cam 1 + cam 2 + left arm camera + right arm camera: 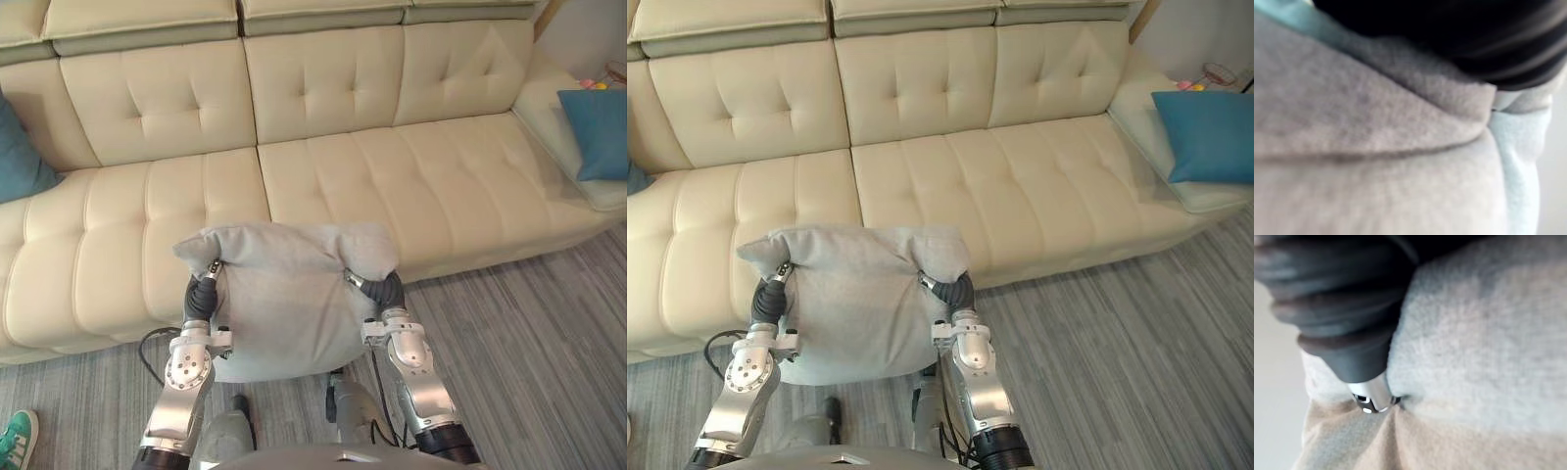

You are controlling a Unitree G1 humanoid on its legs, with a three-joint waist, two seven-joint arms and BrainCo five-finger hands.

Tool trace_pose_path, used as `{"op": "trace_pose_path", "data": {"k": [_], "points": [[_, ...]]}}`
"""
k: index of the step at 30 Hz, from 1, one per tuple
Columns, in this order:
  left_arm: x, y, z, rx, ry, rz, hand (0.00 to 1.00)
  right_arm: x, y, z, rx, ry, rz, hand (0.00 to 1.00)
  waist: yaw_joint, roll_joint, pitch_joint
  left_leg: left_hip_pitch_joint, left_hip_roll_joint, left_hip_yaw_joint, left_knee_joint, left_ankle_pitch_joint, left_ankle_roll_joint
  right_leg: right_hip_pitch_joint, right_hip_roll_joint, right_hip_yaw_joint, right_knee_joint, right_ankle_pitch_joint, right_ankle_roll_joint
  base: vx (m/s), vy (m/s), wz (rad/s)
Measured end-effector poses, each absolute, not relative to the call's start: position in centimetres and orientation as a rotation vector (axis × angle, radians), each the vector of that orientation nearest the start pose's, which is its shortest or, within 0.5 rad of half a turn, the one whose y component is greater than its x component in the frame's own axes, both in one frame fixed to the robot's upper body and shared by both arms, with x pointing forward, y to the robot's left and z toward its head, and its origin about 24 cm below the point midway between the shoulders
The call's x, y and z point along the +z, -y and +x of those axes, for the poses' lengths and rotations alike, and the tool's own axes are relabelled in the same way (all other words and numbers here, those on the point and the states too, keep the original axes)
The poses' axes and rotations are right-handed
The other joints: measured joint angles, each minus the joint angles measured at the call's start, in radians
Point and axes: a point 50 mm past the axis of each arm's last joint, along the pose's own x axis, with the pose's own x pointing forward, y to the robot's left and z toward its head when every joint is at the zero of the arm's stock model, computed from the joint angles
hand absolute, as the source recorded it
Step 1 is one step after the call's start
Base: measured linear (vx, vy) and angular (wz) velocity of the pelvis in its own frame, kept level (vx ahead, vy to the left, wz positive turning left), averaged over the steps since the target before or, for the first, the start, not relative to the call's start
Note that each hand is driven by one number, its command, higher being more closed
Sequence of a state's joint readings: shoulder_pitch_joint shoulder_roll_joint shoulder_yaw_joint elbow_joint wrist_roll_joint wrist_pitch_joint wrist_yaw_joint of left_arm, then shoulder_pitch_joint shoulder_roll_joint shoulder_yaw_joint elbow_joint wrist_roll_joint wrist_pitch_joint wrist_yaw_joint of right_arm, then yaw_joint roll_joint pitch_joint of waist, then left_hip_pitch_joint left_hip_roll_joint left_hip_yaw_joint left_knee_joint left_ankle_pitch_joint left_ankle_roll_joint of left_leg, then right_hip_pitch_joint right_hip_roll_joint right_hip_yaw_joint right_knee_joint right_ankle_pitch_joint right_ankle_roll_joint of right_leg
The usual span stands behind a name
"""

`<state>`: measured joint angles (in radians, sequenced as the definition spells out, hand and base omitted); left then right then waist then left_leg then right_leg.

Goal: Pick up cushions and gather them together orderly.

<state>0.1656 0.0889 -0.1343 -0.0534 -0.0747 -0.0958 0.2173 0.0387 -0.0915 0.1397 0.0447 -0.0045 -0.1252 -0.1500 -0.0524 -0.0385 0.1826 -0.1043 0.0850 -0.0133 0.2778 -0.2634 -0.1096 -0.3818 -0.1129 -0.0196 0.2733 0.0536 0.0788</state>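
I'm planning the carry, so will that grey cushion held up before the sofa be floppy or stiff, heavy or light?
Probably floppy: the grey cushion bulges and folds over the left hand and right hand at its upper corners. Likely light for its size, since it hangs from those corners alone. Its fuzzy cover should resist slipping.

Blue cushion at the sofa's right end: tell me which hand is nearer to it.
Right. The right hand is at the right edge of the grey cushion, toward the blue cushion; the left hand is at its left edge, farther away.
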Motion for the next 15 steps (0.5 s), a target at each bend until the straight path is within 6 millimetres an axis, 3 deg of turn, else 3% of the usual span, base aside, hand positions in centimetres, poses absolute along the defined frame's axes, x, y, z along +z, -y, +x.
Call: {"op": "trace_pose_path", "data": {"k": [2, 5, 7, 8, 9, 12, 14, 15], "points": [[2.3, -14.4, 21.8, 0.115, -0.031, -0.033, 1.0, 3.7, 15.1, 24.1, -0.017, 0.061, -0.124, 1.0, -0.006, 0.067, -0.023, -0.012, 0.077, -0.067, 0.008, -0.014, -0.048, -0.016, 0.068, -0.081, 0.045, -0.071, -0.054, 0.3, -0.251, 0.16], [2.1, -13.5, 21.7, 0.104, -0.04, -0.071, 1.0, 4.6, 15.7, 23.0, -0.044, 0.096, -0.111, 1.0, -0.02, 0.074, -0.027, -0.06, 0.087, -0.062, 0.242, -0.008, -0.051, 0.029, 0.103, -0.151, 0.036, -0.108, -0.096, 0.46, -0.251, 0.43], [2.1, -13.0, 21.7, 0.09, -0.042, -0.086, 1.0, 5.0, 16.1, 22.4, -0.057, 0.108, -0.109, 1.0, -0.023, 0.075, -0.028, -0.111, 0.125, -0.012, 0.402, 0.053, -0.034, 0.08, 0.126, -0.197, 0.026, -0.13, -0.121, 0.4, -0.181, 0.49], [2.0, -13.0, 21.6, 0.093, -0.046, -0.093, 1.0, 5.2, 16.2, 22.2, -0.047, 0.118, -0.121, 1.0, 0.0, 0.077, -0.029, -0.151, 0.162, 0.037, 0.509, 0.129, -0.018, 0.116, 0.136, -0.201, 0.013, -0.142, -0.139, 0.37, -0.134, 0.04], [2.0, -13.0, 21.6, 0.089, -0.048, -0.096, 1.0, 5.3, 16.3, 22.1, -0.047, 0.119, -0.125, 1.0, 0.013, 0.081, -0.031, -0.176, 0.189, 0.089, 0.58, 0.163, -0.004, 0.155, 0.131, -0.199, -0.01, -0.148, -0.149, 0.35, -0.101, -0.02], [2.3, -12.5, 21.6, 0.079, -0.038, -0.121, 1.0, 5.2, 16.6, 21.7, -0.063, 0.112, -0.124, 1.0, 0.031, 0.095, -0.039, -0.204, 0.215, 0.202, 0.646, 0.096, 0.044, 0.248, 0.108, -0.2, -0.063, -0.15, -0.147, 0.27, 0.034, 0.19], [2.7, -12.4, 21.7, 0.078, -0.02, -0.127, 1.0, 5.8, 16.6, 21.2, -0.068, 0.136, -0.117, 1.0, 0.044, 0.099, -0.043, -0.234, 0.214, 0.268, 0.569, 0.052, 0.072, 0.289, 0.076, -0.217, -0.079, -0.157, -0.136, 0.19, 0.177, 0.32], [2.9, -12.4, 21.7, 0.079, -0.01, -0.128, 1.0, 6.2, 16.6, 21.2, -0.069, 0.155, -0.116, 1.0, 0.05, 0.101, -0.044, -0.241, 0.204, 0.296, 0.44, 0.05, 0.075, 0.309, 0.05, -0.228, -0.074, -0.172, -0.111, 0.15, 0.228, 0.29]]}}
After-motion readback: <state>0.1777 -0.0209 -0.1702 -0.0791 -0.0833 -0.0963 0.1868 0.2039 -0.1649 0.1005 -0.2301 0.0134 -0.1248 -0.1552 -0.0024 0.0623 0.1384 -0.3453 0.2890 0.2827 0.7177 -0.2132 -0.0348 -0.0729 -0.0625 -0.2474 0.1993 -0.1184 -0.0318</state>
